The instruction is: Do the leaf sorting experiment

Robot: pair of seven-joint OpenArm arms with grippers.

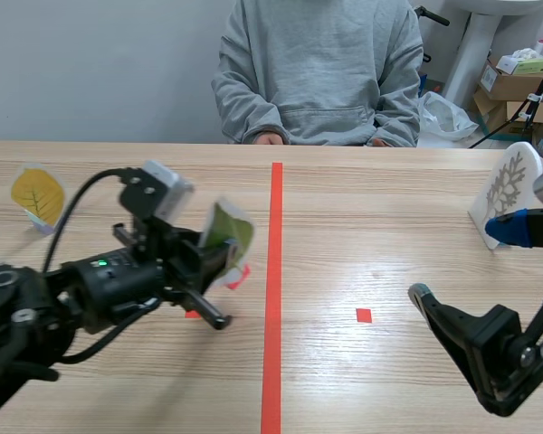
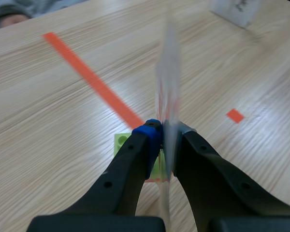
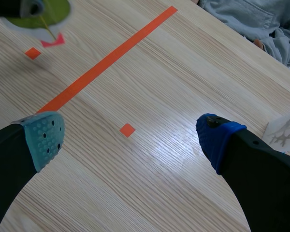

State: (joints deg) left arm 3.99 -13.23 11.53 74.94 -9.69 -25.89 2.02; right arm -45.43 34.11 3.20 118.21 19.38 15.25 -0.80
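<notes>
Left gripper (image 2: 162,133) pinching green leaf card (image 1: 228,233), just left of red line (image 1: 276,271). Right gripper (image 3: 130,134) wide open, near right. Yellow leaf card (image 1: 37,194) far left.

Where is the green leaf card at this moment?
In the scene view the green leaf card is on the left side, pressed between the fingers of the left gripper, just left of the long orange-red tape line.
</notes>
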